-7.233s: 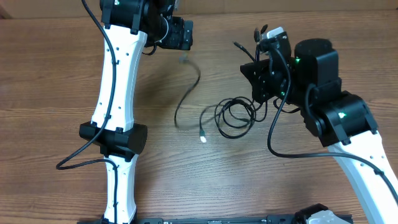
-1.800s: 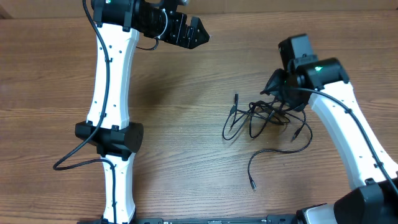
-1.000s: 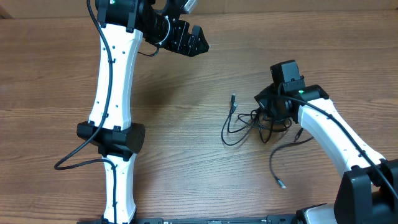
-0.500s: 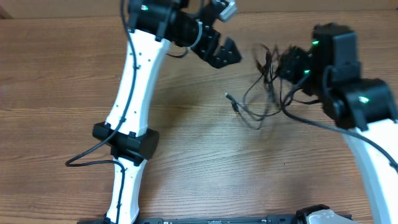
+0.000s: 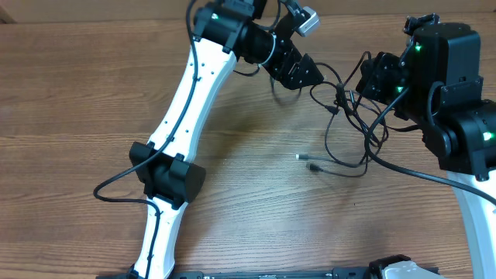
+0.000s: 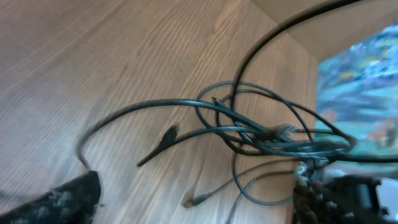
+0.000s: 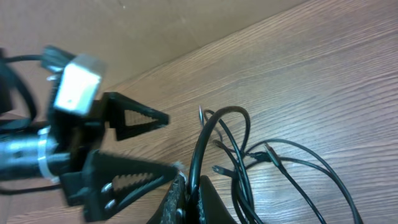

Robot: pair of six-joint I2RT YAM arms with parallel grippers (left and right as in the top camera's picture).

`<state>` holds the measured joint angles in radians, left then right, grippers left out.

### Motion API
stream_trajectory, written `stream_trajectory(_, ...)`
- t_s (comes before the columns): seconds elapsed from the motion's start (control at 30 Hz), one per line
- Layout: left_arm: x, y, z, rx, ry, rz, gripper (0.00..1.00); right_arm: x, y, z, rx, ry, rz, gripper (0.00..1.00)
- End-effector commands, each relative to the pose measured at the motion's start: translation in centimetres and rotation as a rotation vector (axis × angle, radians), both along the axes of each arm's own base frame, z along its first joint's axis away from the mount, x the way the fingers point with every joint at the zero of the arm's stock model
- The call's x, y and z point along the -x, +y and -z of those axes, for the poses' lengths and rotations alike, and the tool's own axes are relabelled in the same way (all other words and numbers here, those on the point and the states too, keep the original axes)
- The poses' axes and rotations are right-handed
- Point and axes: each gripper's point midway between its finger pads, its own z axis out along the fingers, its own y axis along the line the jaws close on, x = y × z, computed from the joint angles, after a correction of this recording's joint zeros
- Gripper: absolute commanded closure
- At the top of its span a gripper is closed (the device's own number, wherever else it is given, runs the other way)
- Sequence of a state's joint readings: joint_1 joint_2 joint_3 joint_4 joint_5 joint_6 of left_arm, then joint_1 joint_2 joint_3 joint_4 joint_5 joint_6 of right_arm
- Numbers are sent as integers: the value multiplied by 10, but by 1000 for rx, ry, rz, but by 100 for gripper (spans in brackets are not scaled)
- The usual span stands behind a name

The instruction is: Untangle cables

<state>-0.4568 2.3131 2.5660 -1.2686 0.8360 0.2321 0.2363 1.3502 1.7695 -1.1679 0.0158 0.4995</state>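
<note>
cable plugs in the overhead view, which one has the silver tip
The plug at the loose end trailing left, just above the lowest plug in the overhead view, clear of the tangle. Its tip is bright silver; the other ends look dark.

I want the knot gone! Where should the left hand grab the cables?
Probably the loose strand, just behind its silver plug, coming down from above. It hangs clear of the cables bunched in the right hand, so the open left hand could close across it without catching other loops.
</note>
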Motion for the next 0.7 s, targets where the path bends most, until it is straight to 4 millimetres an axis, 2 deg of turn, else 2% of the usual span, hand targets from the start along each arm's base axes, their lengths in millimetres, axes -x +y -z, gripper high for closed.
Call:
stream_trajectory(0.0, 14, -17, -10, 84, 89, 26, 25, 1, -1, -16, 14, -51, -6, 96)
stream_trajectory(0.03, 16, -23, -20, 140, 96, 53, 32, 1, -1, -16, 21, -52, -12, 96)
stream_trajectory(0.1, 18, -29, -34, 210, 109, 81, 37, 1, -2, -16, 23, -52, -9, 96)
stream_trajectory(0.2, 17, -37, -46, 256, 133, 76, 36, 2, -2, -16, 23, -49, -9, 96)
stream_trajectory(0.27, 16, -44, -41, 223, 105, 55, 34, 2, -2, -15, 23, -49, -10, 96)
stream_trajectory(0.5, 18, -72, -4, 29, 8, -52, 31, 9, -4, -20, 21, -57, -10, 96)
stream_trajectory(0.67, 15, -82, 19, -82, -52, -122, 32, 28, -6, -41, -3, -118, -20, 96)
